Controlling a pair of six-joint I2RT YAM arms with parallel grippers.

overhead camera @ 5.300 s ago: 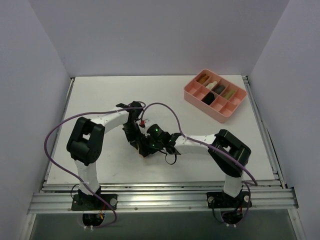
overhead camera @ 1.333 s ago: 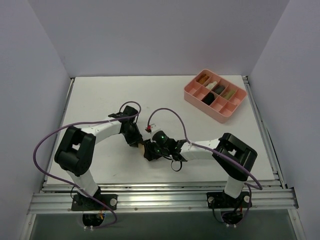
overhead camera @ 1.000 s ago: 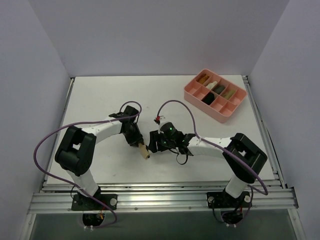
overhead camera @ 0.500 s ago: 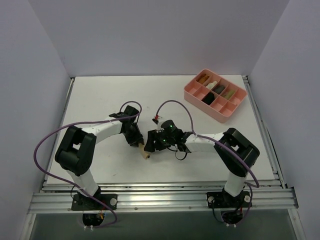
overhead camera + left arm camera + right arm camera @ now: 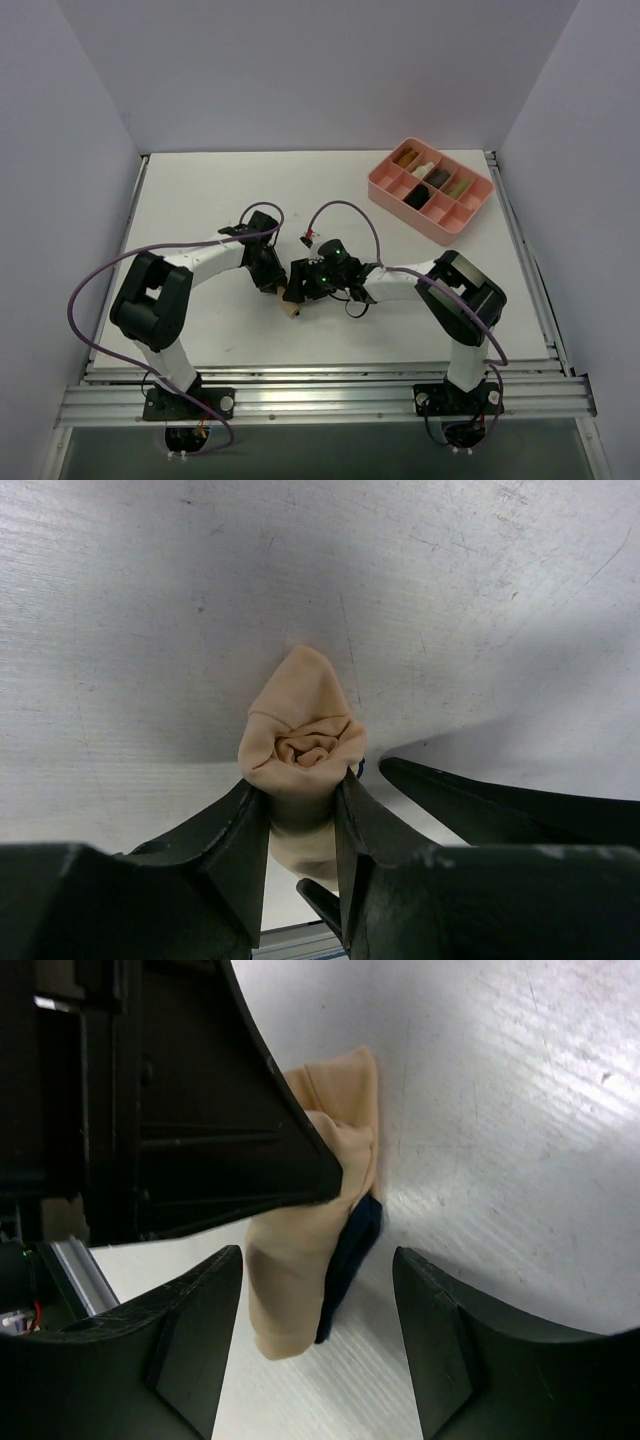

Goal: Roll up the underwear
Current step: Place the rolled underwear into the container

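The underwear (image 5: 300, 750) is a small tan roll with a dark trim edge, lying on the white table near the middle (image 5: 291, 303). My left gripper (image 5: 300, 820) is shut on the roll, a finger pressed on each side. In the right wrist view the roll (image 5: 310, 1260) hangs from the left gripper's black finger, its dark trim along the right side. My right gripper (image 5: 318, 1345) is open, its two fingers standing either side of the roll's lower end without touching it. In the top view the right gripper (image 5: 303, 284) sits right beside the left gripper (image 5: 280, 287).
A pink divided tray (image 5: 382, 189) with dark and cream rolled cloths in its compartments stands at the back right. The metal rail (image 5: 320, 398) runs along the table's near edge. White walls close in the left, back and right sides.
My right gripper let go, drew back to the right, then moved left again beside the roll. The tan roll now shows on the table, held by the left gripper.
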